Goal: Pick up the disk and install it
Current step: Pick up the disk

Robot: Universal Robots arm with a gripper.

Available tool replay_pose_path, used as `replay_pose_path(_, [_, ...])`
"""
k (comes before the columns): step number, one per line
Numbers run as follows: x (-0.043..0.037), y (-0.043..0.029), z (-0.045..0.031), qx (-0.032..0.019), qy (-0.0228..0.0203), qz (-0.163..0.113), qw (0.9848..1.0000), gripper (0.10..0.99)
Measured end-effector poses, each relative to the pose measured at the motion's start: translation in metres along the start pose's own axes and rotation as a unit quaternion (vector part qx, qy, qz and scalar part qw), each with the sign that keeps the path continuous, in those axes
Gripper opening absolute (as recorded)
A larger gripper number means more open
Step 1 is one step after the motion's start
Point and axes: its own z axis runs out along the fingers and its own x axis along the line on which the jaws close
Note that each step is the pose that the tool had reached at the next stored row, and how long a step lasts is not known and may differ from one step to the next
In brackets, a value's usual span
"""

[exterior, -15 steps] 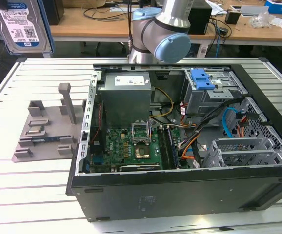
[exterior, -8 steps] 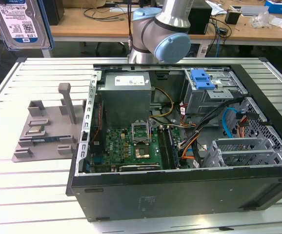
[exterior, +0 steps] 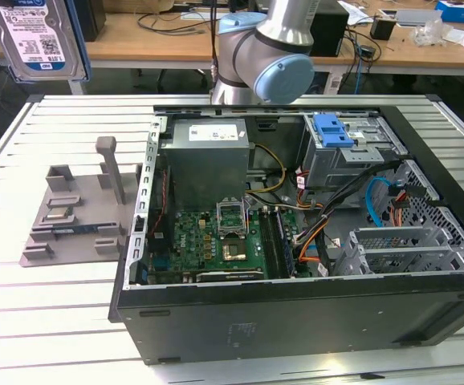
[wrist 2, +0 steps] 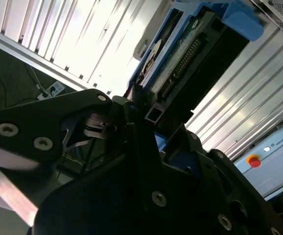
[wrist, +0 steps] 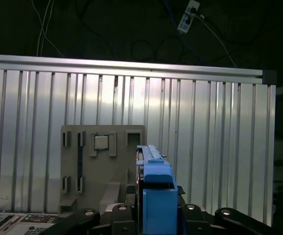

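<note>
Grip: your gripper [wrist 2: 139, 115] is closed tight on the disk [wrist 2: 180, 54], held edge-on.
Below: grey stand [wrist: 102, 166] lies under the gripper, well apart.

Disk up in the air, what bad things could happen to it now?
1. The black gripper grips the silver-metal hard disk with blue plastic rails by one end; it might slip and drop onto the ribbed metal table.
2. Inside the open black computer case, the loose blue cable might snag it.
</note>
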Motion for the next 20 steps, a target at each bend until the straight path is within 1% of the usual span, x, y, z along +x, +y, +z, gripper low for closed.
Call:
replay_pose_path(2, [0.0003, -0.0068, -0.0003, 0.0, 0.0, 0.0, 1.0, 0.369])
replay_pose_path(4, [0.0009, -0.0174, -0.0008, 0.0, 0.0, 0.0, 1.0, 0.369])
replay_pose_path(6, [0.0012, -0.0237, -0.0011, 0.0, 0.0, 0.0, 1.0, 0.369])
replay_pose_path(8, [0.0016, -0.0327, -0.0014, 0.0, -0.0001, 0.0, 1.0, 0.369])
replay_pose_path(13, [0.0026, -0.0504, -0.0022, 0.0, -0.0001, 0.0, 1.0, 0.369])
replay_pose_path(14, [0.0028, -0.0552, -0.0024, 0.0, 0.0, 0.0, 1.0, 0.369])
replay_pose_path(16, [0.0031, -0.0616, -0.0028, 0.0, 0.0, 0.0, 1.0, 0.369])
replay_pose_path(18, [0.0036, -0.0709, -0.0032, 0.0, 0.0, 0.0, 1.0, 0.369])
replay_pose_path(20, [0.0039, -0.0774, -0.0034, 0.0, 0.0, 0.0, 1.0, 0.369])
